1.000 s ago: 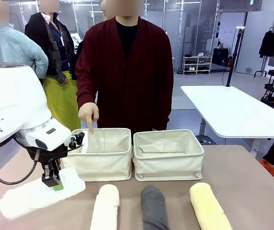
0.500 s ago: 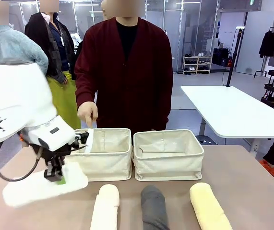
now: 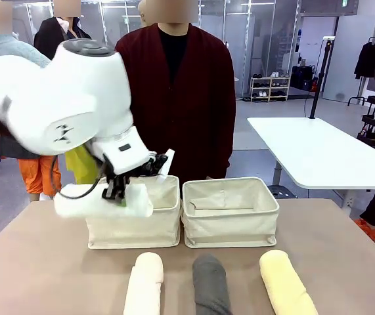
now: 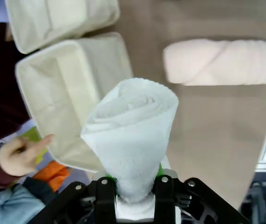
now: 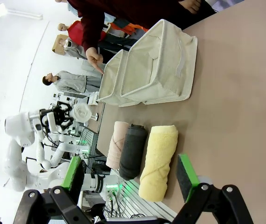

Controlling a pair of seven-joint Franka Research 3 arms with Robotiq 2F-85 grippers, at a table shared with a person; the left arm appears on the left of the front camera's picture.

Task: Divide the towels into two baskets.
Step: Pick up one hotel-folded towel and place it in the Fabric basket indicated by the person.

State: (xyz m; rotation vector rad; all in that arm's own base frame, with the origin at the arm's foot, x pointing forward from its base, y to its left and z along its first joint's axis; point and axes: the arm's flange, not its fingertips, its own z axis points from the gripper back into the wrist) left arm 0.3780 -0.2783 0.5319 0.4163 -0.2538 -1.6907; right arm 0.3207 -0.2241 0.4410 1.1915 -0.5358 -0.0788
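Note:
My left gripper (image 3: 116, 191) is shut on the middle of the white towel (image 3: 98, 201), holding it in the air over the left basket's (image 3: 164, 226) front left corner. In the left wrist view the white towel (image 4: 132, 126) sticks out between the fingers above that basket (image 4: 44, 88), and a person's hand (image 4: 18, 151) points at its far side. The right basket (image 3: 230, 220) stands beside it. Cream (image 3: 143, 285), dark grey (image 3: 210, 285) and pale yellow (image 3: 287, 283) towels lie in a row on the table in front. My right gripper (image 5: 130, 172) is open above the table, short of the towels.
A person in a dark red cardigan (image 3: 174, 98) stands at the far side behind the baskets. Bare brown table (image 3: 345, 262) stretches right of the yellow towel. A white table (image 3: 318, 154) stands off to the back right.
My left arm has lifted the white towel off the table at the front left and carried it up and right, over the left basket. The arm now hides the person's pointing hand in the front view.

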